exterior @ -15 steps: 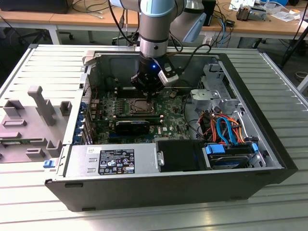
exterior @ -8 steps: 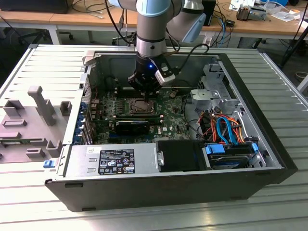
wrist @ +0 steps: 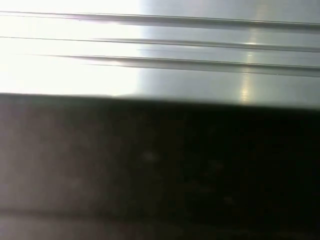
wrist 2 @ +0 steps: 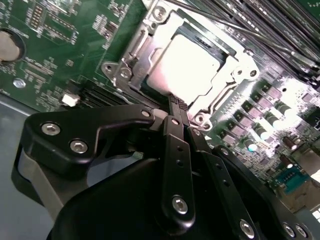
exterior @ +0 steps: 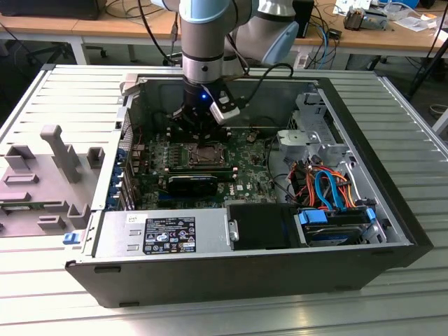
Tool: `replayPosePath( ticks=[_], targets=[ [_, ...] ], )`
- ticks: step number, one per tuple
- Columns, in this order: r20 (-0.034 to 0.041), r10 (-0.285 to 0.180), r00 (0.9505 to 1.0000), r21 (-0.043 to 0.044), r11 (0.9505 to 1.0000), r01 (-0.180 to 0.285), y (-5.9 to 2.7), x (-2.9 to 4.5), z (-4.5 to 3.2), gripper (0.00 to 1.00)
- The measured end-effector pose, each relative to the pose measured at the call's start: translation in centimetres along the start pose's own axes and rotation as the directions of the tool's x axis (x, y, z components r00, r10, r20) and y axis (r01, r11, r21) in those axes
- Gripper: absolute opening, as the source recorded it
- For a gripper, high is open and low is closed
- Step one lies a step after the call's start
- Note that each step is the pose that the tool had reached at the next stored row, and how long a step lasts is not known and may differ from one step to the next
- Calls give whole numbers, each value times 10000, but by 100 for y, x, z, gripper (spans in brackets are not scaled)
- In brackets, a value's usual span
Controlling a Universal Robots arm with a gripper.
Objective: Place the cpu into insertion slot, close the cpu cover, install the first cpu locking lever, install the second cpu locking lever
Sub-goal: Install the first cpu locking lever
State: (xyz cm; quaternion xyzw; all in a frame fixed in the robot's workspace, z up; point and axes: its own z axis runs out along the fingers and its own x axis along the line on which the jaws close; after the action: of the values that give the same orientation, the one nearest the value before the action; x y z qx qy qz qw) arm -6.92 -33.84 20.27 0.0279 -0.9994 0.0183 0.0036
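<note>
Reaching down into the open computer case (exterior: 392, 231), the gripper (wrist 2: 176, 106) has its fingertips drawn together, touching the near edge of the cpu (wrist 2: 187, 62), which lies in the insertion slot (wrist 2: 150, 75). Green motherboard (exterior: 241, 175) surrounds it. Cables (exterior: 325, 185) and a drive cage (exterior: 315, 129) stand toward the exterior view's right. Beyond the ribbed metal table (exterior: 63, 91) are wooden desks (exterior: 105, 26).

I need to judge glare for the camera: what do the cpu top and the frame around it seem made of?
The cpu top looks like smooth silver-grey metal, washed nearly white by reflected light. The cpu cover looks like bare stamped metal, with bright glinting edges.
</note>
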Motion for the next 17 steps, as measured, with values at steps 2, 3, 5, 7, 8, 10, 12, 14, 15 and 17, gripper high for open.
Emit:
replayPosePath(
  ticks=[2,3,5,7,8,10,12,14,15,17],
  targets=[
    [32,0,10000,-2,10000,0,2,28,-3,11],
    [61,1,10000,-6,10000,-1,3,44,-12,11],
    [101,3,9999,-3,10000,-3,3,67,-68,11],
    [117,4,9999,-11,10000,-3,1,75,-110,11],
    [133,4,9999,-19,10000,-4,0,88,-146,11],
    [166,4,9999,-55,10000,-3,2,122,-158,11],
    [195,6,9998,-125,9999,-3,6,177,-160,11],
    [219,10,9998,-239,9997,-5,13,237,-160,11],
    [223,10,9998,-279,9996,-4,17,254,-160,11],
    [227,11,9997,-343,9994,-3,27,274,-160,11]
  ],
)
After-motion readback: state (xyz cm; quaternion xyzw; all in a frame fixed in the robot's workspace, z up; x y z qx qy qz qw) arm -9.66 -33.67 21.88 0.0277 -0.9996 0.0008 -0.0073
